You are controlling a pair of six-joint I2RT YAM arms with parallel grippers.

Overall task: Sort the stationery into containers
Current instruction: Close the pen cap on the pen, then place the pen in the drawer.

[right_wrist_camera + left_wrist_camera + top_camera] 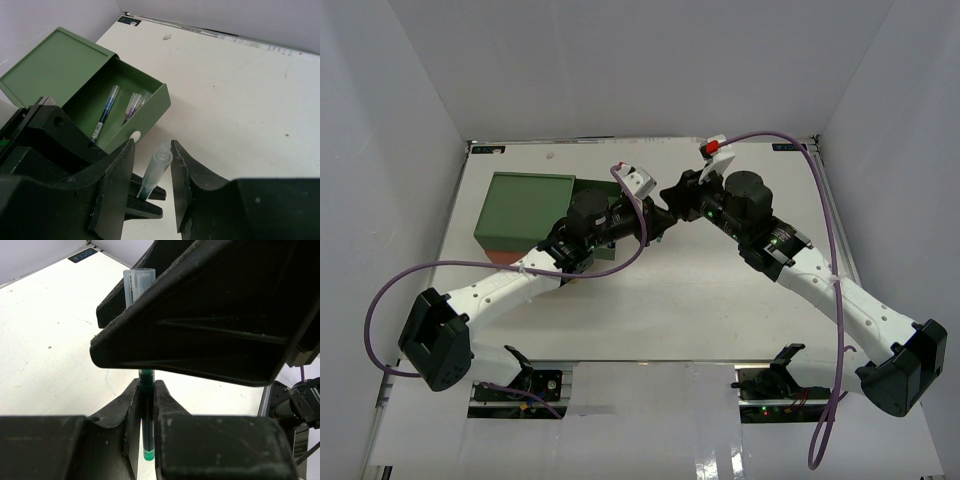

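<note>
On the desk (720, 300), pens (106, 112) are seen in the green drawer (147, 115). One unsorted pen (146, 440) is pinched by the left gripper (146, 390), the right gripper (152, 146) spread around it.

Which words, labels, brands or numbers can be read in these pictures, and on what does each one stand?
No text can be read here.
On the left sticker, black, at a far corner: pale print, too blurred.
On the right sticker, black, at the other far corner: too small.
On the edge strip: tiny marks, too small.
On the green drawer and the pens: no print visible.
</note>
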